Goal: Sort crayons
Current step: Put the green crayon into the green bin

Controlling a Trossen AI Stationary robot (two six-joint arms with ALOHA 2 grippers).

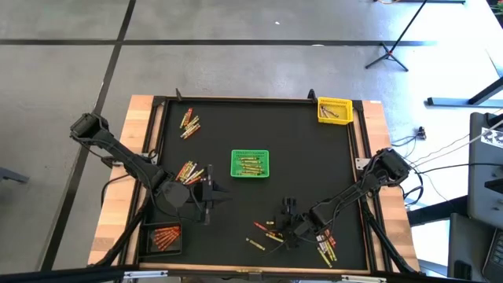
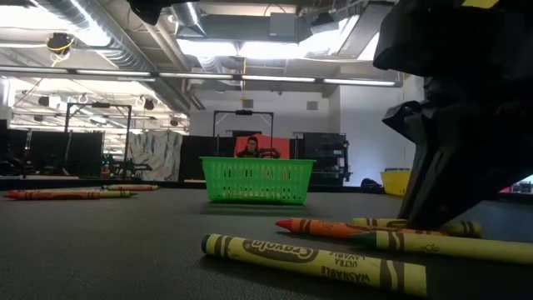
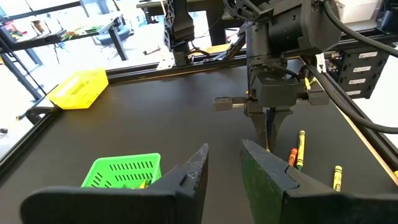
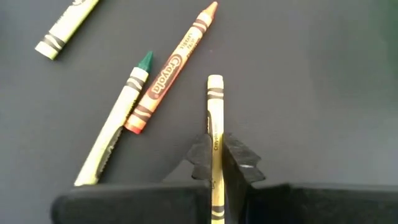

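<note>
Crayons lie loose on the black mat: a few near my right gripper [image 1: 267, 233], a pile [image 1: 327, 250] at the near right, and two groups [image 1: 189, 124] [image 1: 187, 170] on the left. My right gripper [image 4: 216, 158] is down at the mat, shut on a yellow crayon [image 4: 215, 106]. Beside that one lie an orange crayon [image 4: 171, 71] and a green-tipped one [image 4: 118, 134]. My left gripper [image 3: 224, 168] hovers open over the mat's left half [image 1: 208, 191], with nothing between its fingers. My right gripper pinches the yellow crayon by its two long sides [image 4: 215, 140] between its two fingers [image 4: 200, 155], back from the blunt end. The fingers slant down from the near right and lie across the crayon. Whether the crayon is off the mat, I cannot tell.
A green basket [image 1: 251, 163] with crayons stands mid-table, a yellow basket [image 1: 333, 110] at the far right corner, and a black basket [image 1: 161, 237] with red and orange crayons at the near left. A raised black frame [image 1: 251, 100] rims the mat.
</note>
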